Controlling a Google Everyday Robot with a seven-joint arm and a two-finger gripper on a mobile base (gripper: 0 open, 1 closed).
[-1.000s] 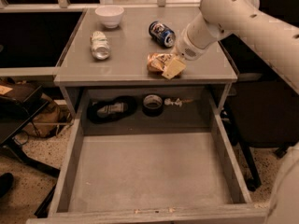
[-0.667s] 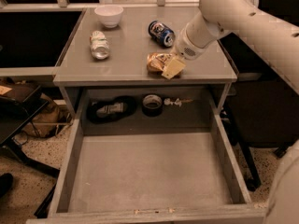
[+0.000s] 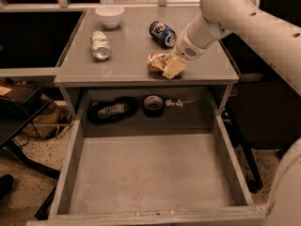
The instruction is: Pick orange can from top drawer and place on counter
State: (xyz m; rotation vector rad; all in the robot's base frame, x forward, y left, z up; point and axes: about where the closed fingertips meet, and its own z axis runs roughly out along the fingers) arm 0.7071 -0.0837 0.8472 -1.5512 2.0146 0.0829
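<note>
Orange can [image 3: 157, 61]: lay on the surface [image 3: 127, 46], centre right of frame, near the front edge; unmoved over the last second. Hand [image 3: 174, 68]: against the can's right side, equally unmoved; whether it gripped could not be told. Top drawer [image 3: 150, 173]: open, lower frame, held no can. Placement judged done, release outstanding.

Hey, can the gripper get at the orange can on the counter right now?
Probably yes: the gripper sits right against the orange can on the counter, with nothing between them.

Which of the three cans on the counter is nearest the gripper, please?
The orange can, right at the gripper; the blue can lies farther back, the silver-white can farthest.
</note>
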